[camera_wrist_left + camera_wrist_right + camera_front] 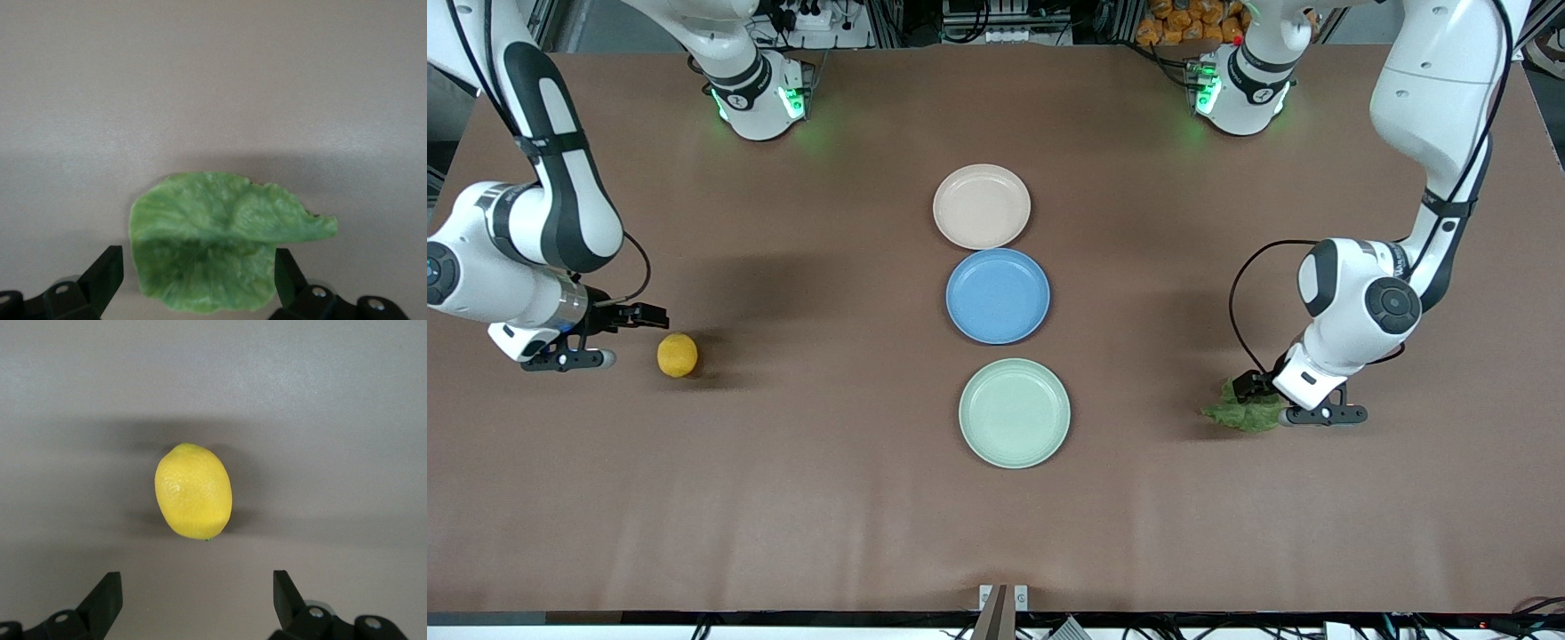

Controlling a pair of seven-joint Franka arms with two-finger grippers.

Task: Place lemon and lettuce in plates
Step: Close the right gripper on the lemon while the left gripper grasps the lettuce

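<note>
Lemon [678, 355] at left of the front view, on the table [783, 498], just beside the right gripper [630, 336], fingers spread wide, nothing held. Lettuce [1243, 412] at lower right, flat on the table, between the wide-spread fingers of the left gripper [1272, 402], not yet clamped. Three plates in a column at centre, all bare: beige-pink plate [982, 206] uppermost, blue plate [998, 296] in the middle, mint green plate [1014, 412] lowest.
</note>
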